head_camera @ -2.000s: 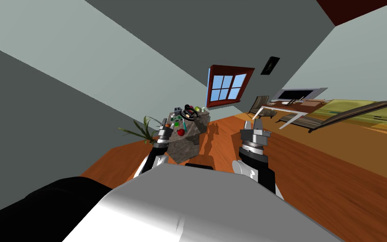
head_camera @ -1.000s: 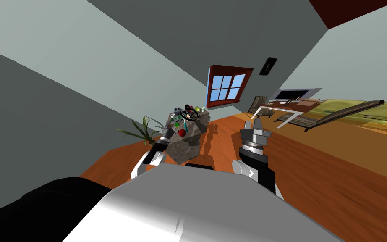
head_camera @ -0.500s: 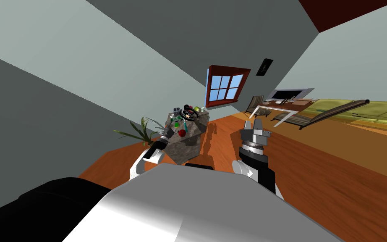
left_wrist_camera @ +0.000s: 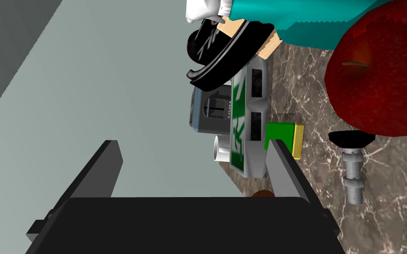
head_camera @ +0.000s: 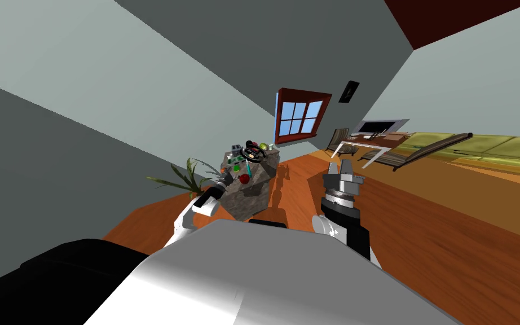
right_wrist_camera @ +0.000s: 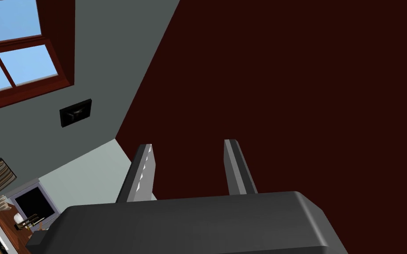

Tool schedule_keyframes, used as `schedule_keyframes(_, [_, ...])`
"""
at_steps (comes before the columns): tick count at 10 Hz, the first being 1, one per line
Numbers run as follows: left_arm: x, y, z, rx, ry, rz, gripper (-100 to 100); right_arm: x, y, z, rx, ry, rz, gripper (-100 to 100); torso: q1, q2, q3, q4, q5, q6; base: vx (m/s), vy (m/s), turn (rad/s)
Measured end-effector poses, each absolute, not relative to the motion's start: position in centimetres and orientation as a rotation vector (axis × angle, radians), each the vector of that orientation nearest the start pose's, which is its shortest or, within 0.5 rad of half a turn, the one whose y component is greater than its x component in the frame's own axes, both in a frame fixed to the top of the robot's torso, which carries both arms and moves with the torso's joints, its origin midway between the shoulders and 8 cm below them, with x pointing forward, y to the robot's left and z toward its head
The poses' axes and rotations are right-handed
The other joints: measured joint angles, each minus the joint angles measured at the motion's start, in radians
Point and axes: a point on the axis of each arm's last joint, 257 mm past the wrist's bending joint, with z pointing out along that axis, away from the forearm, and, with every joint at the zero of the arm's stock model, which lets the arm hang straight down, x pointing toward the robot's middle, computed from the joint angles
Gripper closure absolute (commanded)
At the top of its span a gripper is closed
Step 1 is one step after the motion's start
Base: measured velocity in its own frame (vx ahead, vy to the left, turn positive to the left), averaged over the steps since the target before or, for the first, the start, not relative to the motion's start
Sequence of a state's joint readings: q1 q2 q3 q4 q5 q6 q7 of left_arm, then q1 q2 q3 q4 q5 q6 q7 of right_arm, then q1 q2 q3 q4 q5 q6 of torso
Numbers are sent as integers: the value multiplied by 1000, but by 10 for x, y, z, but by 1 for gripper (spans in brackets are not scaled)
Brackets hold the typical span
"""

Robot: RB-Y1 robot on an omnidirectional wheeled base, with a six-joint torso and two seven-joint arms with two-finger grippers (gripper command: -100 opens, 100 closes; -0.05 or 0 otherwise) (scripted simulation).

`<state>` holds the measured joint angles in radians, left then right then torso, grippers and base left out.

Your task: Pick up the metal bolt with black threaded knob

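Bolt [left_wrist_camera: 352, 174] with the black knob rests on the marbled counter [left_wrist_camera: 392, 211], just beside the red apple [left_wrist_camera: 379, 75]. It lies outside the left jaws, which are spread, with one finger [left_wrist_camera: 284, 169] crossing a green and yellow block [left_wrist_camera: 282, 136]. Over the last two seconds the left arm [head_camera: 198, 206] has been swung outward and its hand brought toward the counter's near edge. No grasp is judged begun; the jaws must yet be shifted sideways onto the bolt. The right jaws are held spread, well apart from the counter.
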<state>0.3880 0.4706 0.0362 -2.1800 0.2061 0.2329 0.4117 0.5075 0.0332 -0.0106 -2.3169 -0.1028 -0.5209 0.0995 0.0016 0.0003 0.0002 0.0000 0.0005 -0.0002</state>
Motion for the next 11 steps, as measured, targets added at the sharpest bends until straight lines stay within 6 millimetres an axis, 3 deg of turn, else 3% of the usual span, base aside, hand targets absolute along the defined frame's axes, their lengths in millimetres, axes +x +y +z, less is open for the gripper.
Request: schedule_keyframes(11, [443,369,-223,-1714,1286,-1154,-100,328,-298,42,667,509,1268,0,0,-1,0,0,0,0,-5,19,-68])
